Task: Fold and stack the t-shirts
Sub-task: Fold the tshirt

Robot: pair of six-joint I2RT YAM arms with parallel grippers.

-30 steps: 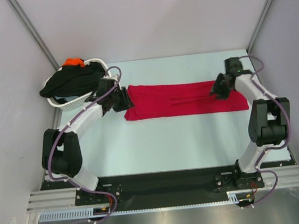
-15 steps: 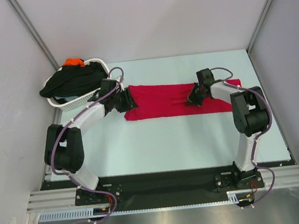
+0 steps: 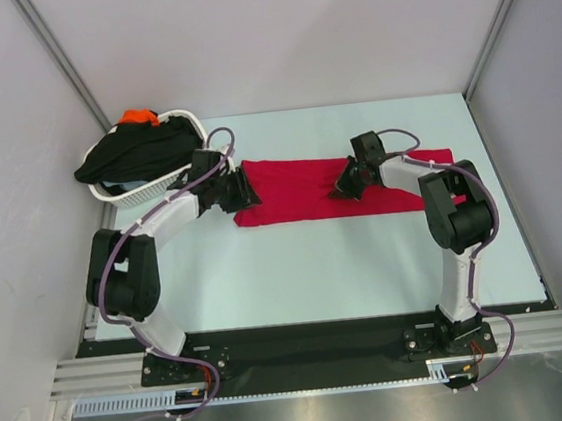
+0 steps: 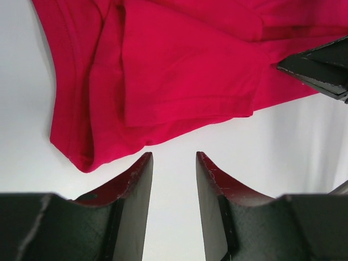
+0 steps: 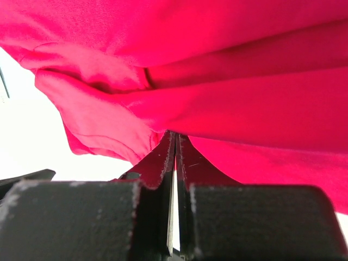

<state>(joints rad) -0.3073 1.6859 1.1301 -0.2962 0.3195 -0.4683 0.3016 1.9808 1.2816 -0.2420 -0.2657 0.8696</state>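
Note:
The crimson red t-shirt [image 3: 294, 194] lies in a long band across the middle of the table, its right end stretched out to the right. My right gripper [image 3: 344, 186] is shut on a fold of the red cloth [image 5: 217, 81], the jaws [image 5: 175, 136] pinched tight with the cloth bunched above them. My left gripper [image 3: 243, 189] is at the shirt's left end, open and empty [image 4: 174, 157], just off the red hem [image 4: 179, 70] over bare table. A black t-shirt [image 3: 139, 150] and an orange one [image 3: 137, 116] lie in the basket.
The white woven basket [image 3: 143, 193] stands at the back left corner, right beside my left forearm. Grey walls close in the table on three sides. My right gripper's fingers show at the right edge of the left wrist view [image 4: 321, 68].
My right gripper has moved left along the shirt and shut on a fold of the cloth. The red band is about as long as before. My left gripper has hardly moved.

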